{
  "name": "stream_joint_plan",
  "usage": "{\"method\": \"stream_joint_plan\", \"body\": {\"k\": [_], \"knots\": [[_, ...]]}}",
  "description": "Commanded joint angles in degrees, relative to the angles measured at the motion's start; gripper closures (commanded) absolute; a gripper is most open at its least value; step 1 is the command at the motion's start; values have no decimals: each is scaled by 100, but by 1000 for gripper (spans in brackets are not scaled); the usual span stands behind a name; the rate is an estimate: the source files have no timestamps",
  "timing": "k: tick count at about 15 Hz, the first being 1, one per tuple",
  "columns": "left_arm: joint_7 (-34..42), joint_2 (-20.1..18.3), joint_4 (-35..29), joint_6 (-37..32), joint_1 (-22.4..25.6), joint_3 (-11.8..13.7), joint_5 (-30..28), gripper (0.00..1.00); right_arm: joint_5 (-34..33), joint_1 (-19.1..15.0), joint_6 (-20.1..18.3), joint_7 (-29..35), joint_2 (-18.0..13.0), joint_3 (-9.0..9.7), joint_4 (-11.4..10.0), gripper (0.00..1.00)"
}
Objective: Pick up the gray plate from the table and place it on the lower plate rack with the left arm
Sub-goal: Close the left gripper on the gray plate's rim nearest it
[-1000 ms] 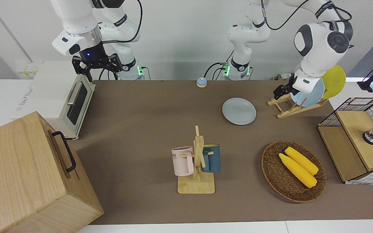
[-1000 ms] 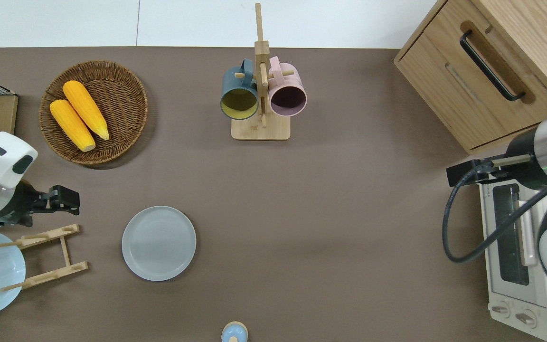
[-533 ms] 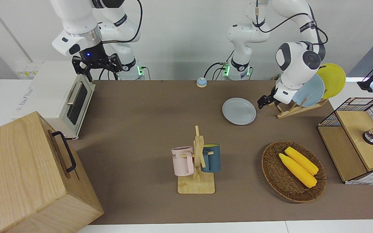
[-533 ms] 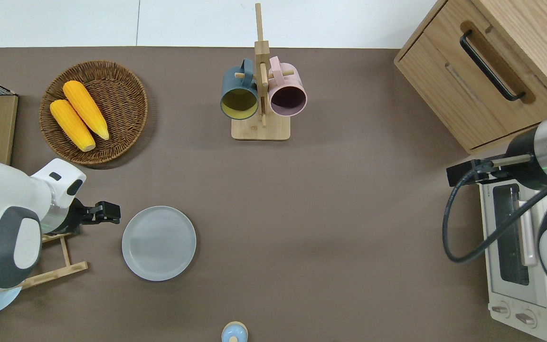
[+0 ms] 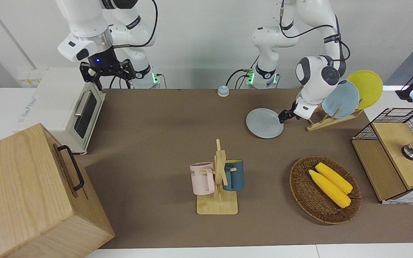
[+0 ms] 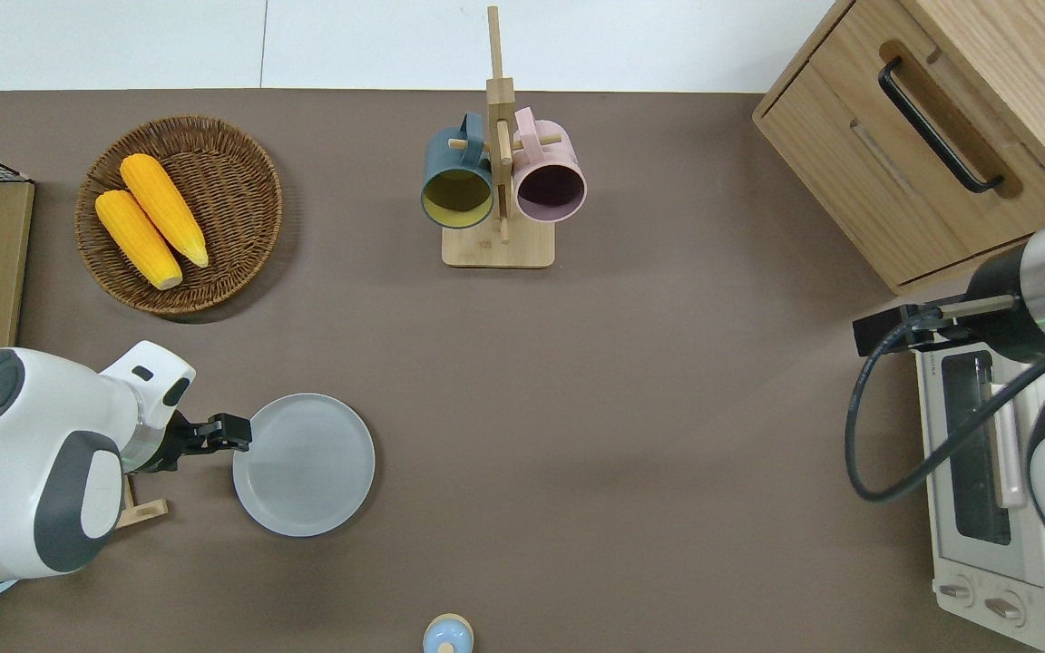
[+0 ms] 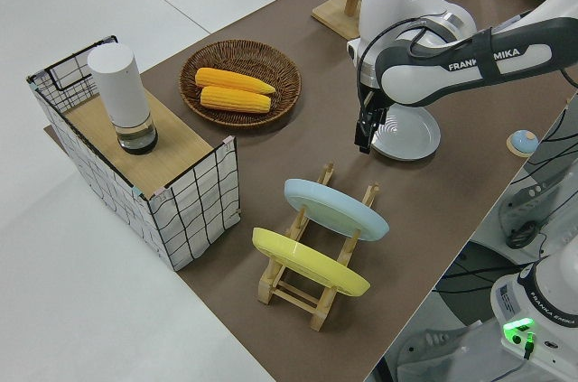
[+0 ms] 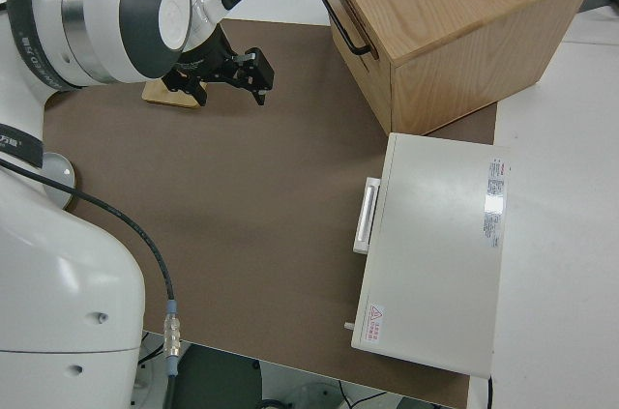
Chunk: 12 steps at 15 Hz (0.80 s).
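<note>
gray plate: lying flat on the worktop, between the rack and the little bell; not lifted yet

left hand: right at the plate's edge on the rack end; the fingers are spread wide, honestly can't tell whether they touch the rim

lower plate rack: just beside the plate toward the left arm's end; light-blue plate and yellow plate already standing in it, free pegs at the end by the gray plate

right hand: parked; looks spread wide

what could go wrong: rim is shallow, so a pinch could slip or just shove the plate along; swinging it in could knock the blue plate
</note>
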Motion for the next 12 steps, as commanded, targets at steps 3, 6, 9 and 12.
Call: {"method": "stream_joint_plan", "body": {"k": [3, 6, 9, 12], "knots": [[-138, 259, -153, 168, -78, -85, -329, 13, -8, -106, -72, 69, -7, 98, 51, 17], [-410, 356, -153, 168, -70, -217, -338, 15, -8, -106, -81, 69, -15, 98, 51, 17], [-429, 400, -144, 203, -70, -217, -338, 90, -8, -106, -81, 69, -15, 98, 51, 17], [-438, 461, -144, 265, -61, -217, -338, 403, -8, -106, -81, 69, -15, 98, 51, 17]]}}
